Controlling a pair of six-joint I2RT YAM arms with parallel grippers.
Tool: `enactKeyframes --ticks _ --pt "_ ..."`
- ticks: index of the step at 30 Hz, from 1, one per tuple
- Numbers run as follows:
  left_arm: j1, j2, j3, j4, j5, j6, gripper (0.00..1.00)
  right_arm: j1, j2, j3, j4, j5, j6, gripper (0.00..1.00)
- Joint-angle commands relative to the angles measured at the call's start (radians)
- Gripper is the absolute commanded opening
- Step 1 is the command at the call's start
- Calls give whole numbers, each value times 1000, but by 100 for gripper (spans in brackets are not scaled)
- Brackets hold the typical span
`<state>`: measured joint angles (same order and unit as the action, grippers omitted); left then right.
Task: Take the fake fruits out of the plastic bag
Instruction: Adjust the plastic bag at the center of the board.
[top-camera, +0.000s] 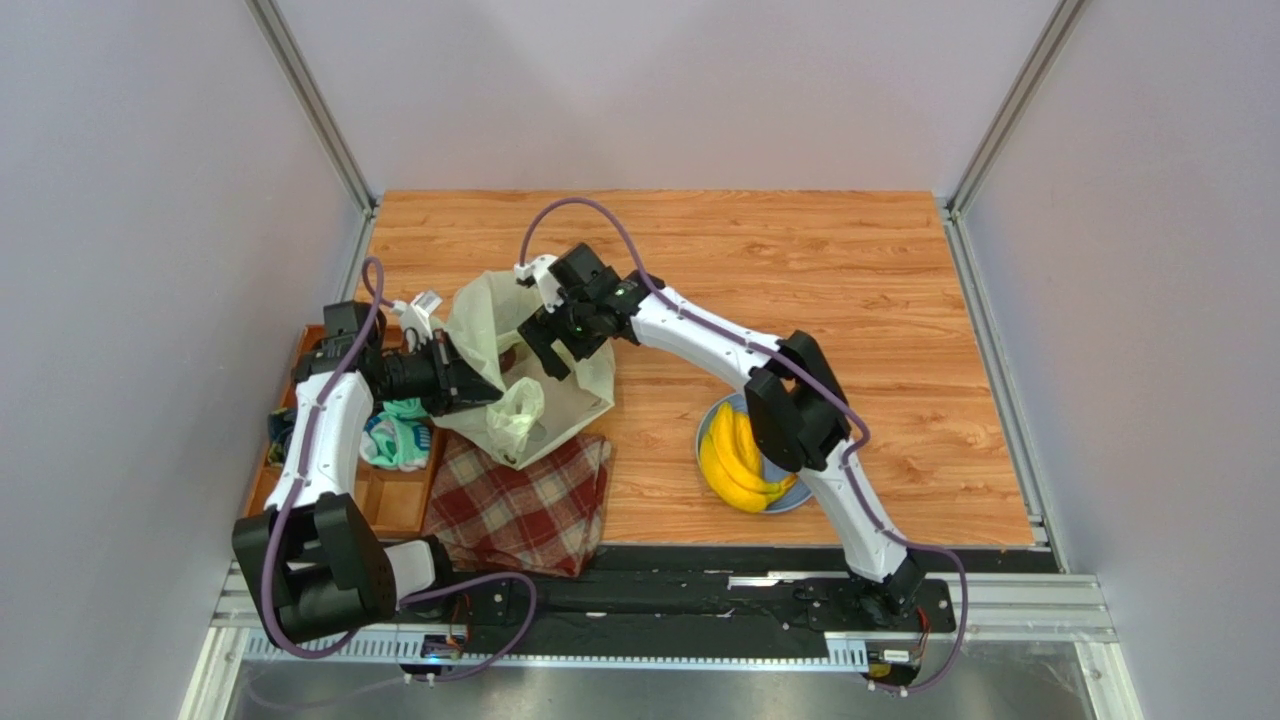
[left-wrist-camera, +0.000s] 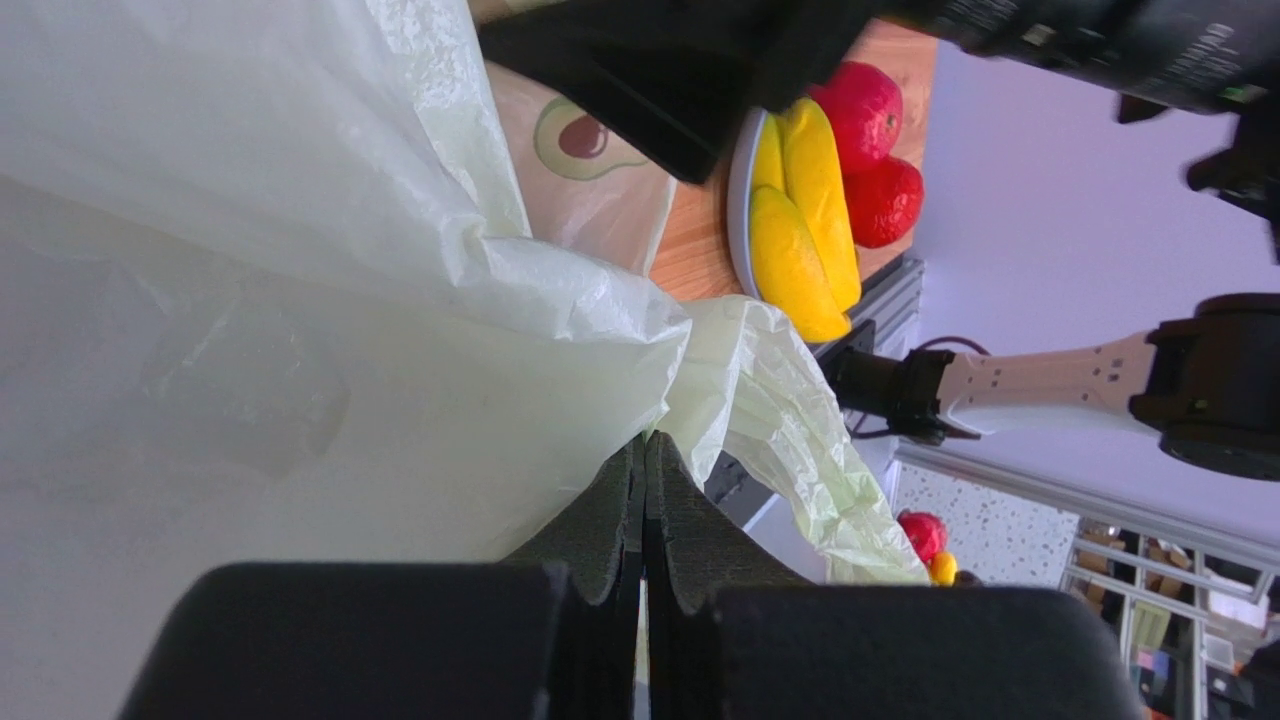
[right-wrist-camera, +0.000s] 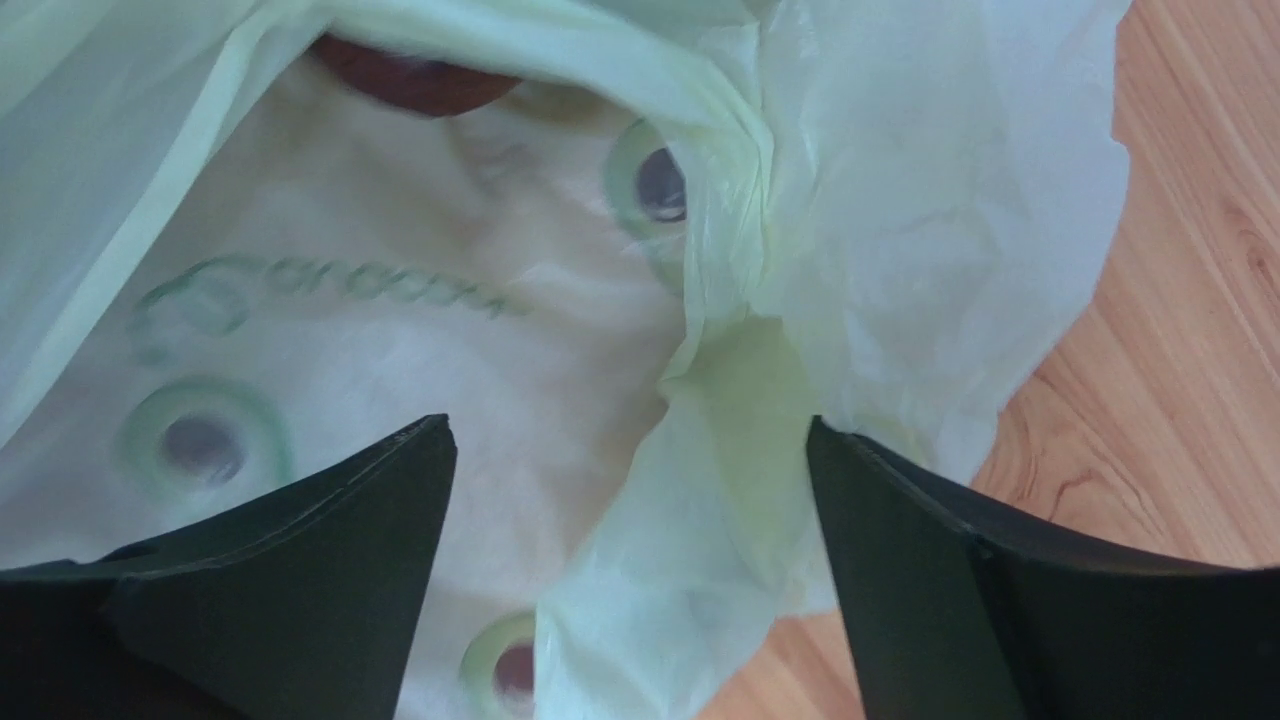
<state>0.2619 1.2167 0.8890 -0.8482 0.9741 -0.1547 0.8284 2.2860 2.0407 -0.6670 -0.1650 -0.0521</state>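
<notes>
The pale yellow-green plastic bag (top-camera: 504, 323) lies crumpled at the table's left. My left gripper (top-camera: 478, 393) is shut on a fold of the bag (left-wrist-camera: 376, 300), its fingertips (left-wrist-camera: 619, 488) pressed together on the film. My right gripper (top-camera: 553, 342) is open over the bag's mouth, with bag film (right-wrist-camera: 451, 330) between its spread fingers (right-wrist-camera: 323, 525), which hold nothing. A dark red round fruit (right-wrist-camera: 413, 75) shows through the bag's top fold. The yellow banana bunch (top-camera: 732, 462) lies on the blue plate (top-camera: 703, 438). In the left wrist view the banana bunch (left-wrist-camera: 804, 210) has two red fruits (left-wrist-camera: 864, 113) beside it.
A red plaid cloth (top-camera: 519, 503) lies under the bag's near edge. A wooden tray (top-camera: 394, 503) with teal items stands at the far left, beside my left arm. Bare wooden tabletop (top-camera: 842, 270) lies behind and to the right.
</notes>
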Motion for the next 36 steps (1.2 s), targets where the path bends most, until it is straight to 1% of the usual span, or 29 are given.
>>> enactKeyframes --ticks 1,3,4,6,7,8,9,10,11,13,15,17,18,19,20,21,22,23,24,25,26,27,28,29,30,31,32,33,36 --pt "7 -1 5 59 37 -43 0 -15 90 65 90 199 -3 73" --pt "2 39 77 70 34 -29 0 -20 83 76 90 185 -29 58" --pt "2 94 115 63 28 -7 0 -23 76 90 92 180 -44 43" --pt "3 157 258 46 26 17 0 -31 61 147 89 133 -105 27" --pt "2 220 310 31 31 30 0 -32 55 166 86 113 -126 15" --pt "2 248 412 25 37 35 0 -38 44 206 84 110 -150 8" --pt "3 273 462 20 38 40 0 -41 35 223 84 111 -181 0" --pt "3 318 513 14 40 40 0 -44 26 239 87 101 -193 0" --pt "0 339 606 11 41 43 0 -55 17 265 92 98 -193 0" --pt "-6 375 697 6 60 55 0 -74 -35 280 110 58 -190 0" --pt "-19 382 798 5 102 72 0 -87 -113 265 130 73 -190 0" --pt "-32 366 846 0 162 89 0 -110 -186 221 145 35 -181 0" --pt "-44 339 850 -15 181 127 0 -120 -222 120 159 27 -170 0" --pt "-53 317 843 -61 196 153 0 -127 -325 57 184 3 -161 0" --pt "-68 293 802 -95 230 194 0 -144 -383 -36 208 -16 -157 0" --pt "-76 226 766 -159 236 290 0 -149 -460 -239 284 -27 -155 0" --pt "-85 184 721 -178 233 326 0 -153 -597 -364 326 -42 -157 0" --pt "-96 138 600 -184 212 354 0 -155 -671 -469 358 -39 -161 0" --pt "-102 48 532 -180 190 383 0 -155 -727 -564 404 -38 -166 0" --pt "-108 8 459 -172 167 392 0 -155 -809 -740 406 -33 -170 0" --pt "-124 -24 327 -175 134 411 0 -156 -833 -798 386 -16 -175 0" --pt "-137 -73 270 -180 115 428 0 -155 -848 -854 344 2 -178 0" --pt "-162 -83 213 -125 94 359 0 -156 -861 -916 319 31 -184 3" --pt "-224 -69 238 -165 -26 359 0 -156 -872 -928 296 39 -187 11" --pt "-234 -40 240 -185 26 427 0 -158 -876 -924 244 33 -183 28" --pt "-240 -28 237 -174 40 408 0 -158 -879 -912 228 24 -180 35" --pt "-246 -16 232 -154 29 344 0 -158 -898 -872 224 13 -177 42" --pt "-250 6 229 -141 37 340 0 -157 -908 -849 227 -1 -184 50" --pt "-259 0 219 -135 40 353 0 -132 -912 -728 231 -31 -201 55"
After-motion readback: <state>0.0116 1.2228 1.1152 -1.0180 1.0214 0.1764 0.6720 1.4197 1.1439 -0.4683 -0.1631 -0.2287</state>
